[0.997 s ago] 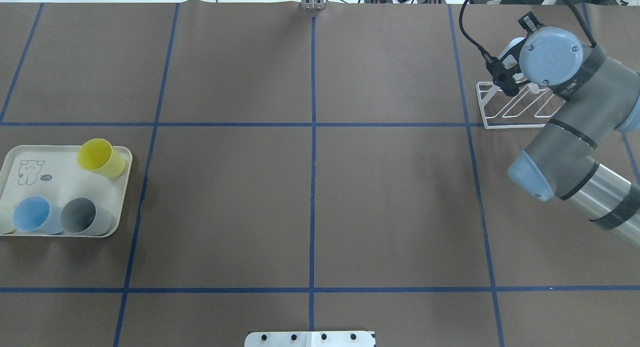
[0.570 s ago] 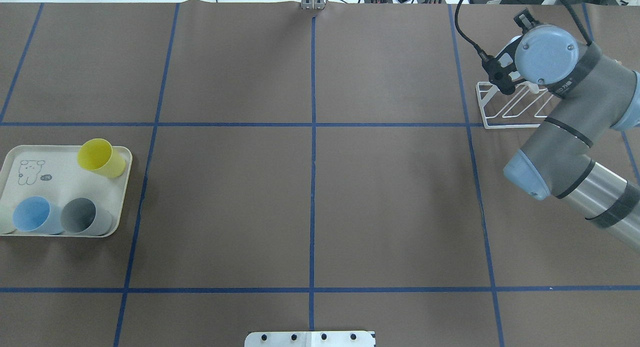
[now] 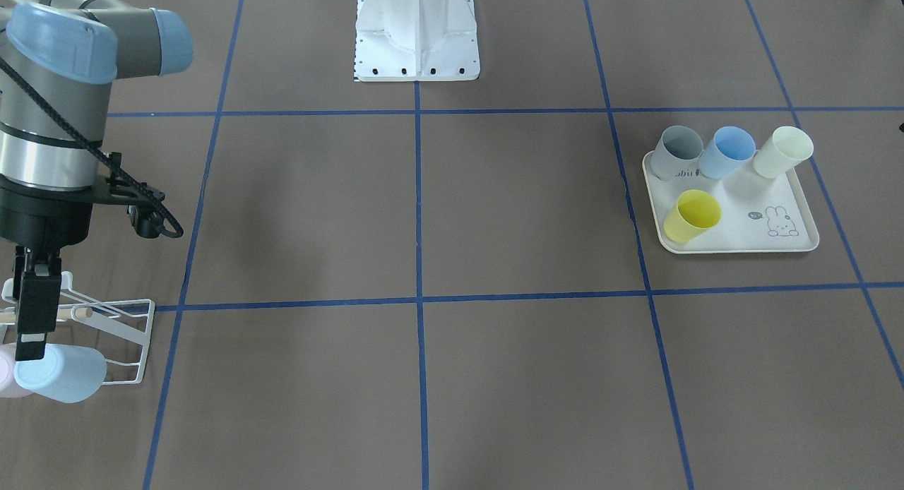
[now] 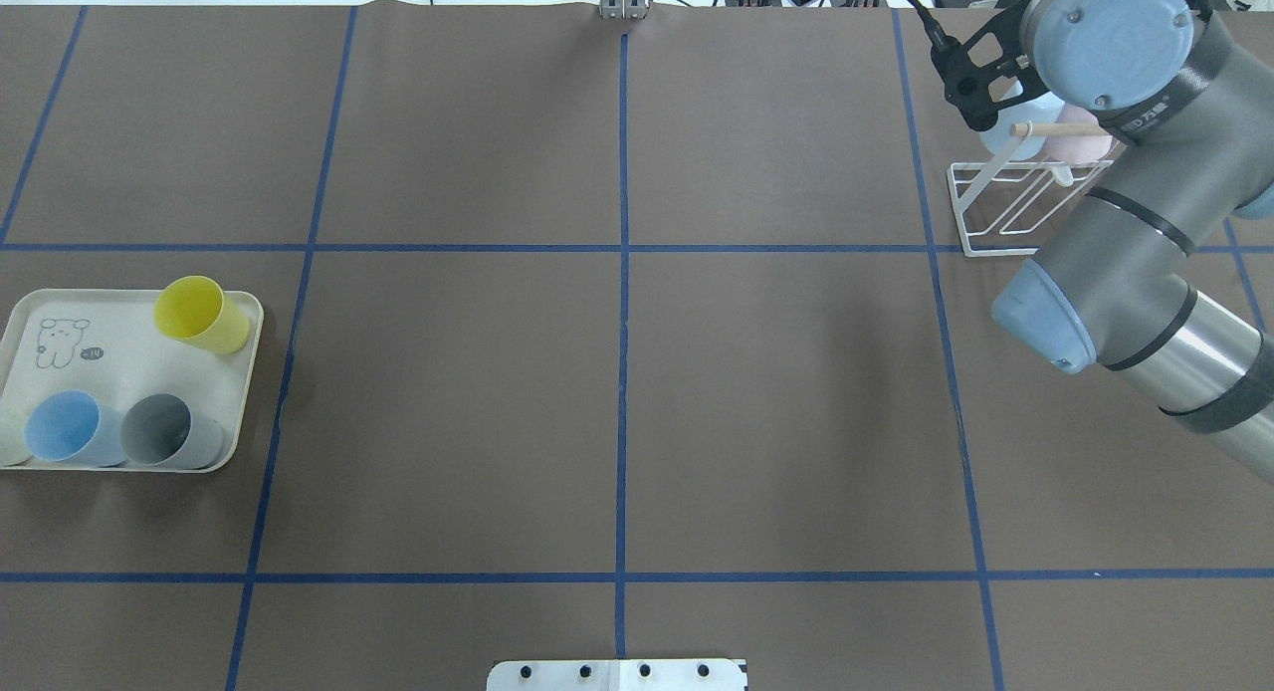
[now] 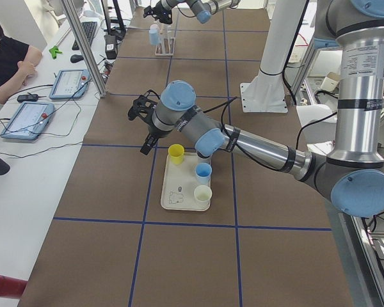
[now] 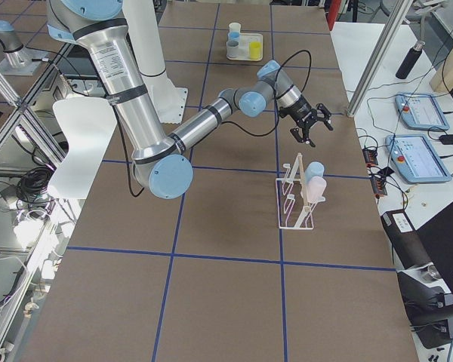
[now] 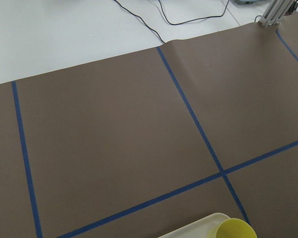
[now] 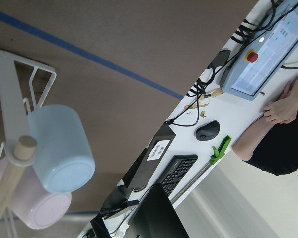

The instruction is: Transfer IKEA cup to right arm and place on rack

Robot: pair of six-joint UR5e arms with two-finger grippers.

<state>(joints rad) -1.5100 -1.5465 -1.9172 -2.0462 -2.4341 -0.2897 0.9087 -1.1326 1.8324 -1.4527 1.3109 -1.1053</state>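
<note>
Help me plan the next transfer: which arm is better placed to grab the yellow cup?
Left. The left tool hangs near the yellow cup; the right tool is far off by the rack.

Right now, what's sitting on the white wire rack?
Two cups hang on the rack: a light-blue cup and a pale pink cup beside it, by the wooden dowel. The prongs holding them are covered by the cups.

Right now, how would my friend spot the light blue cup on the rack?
Find the white wire rack below the right arm. Two cups sit sideways on it. Yours is the light-blue cup at the free tip of the wooden dowel; its neighbour is the pale pink cup.
</note>
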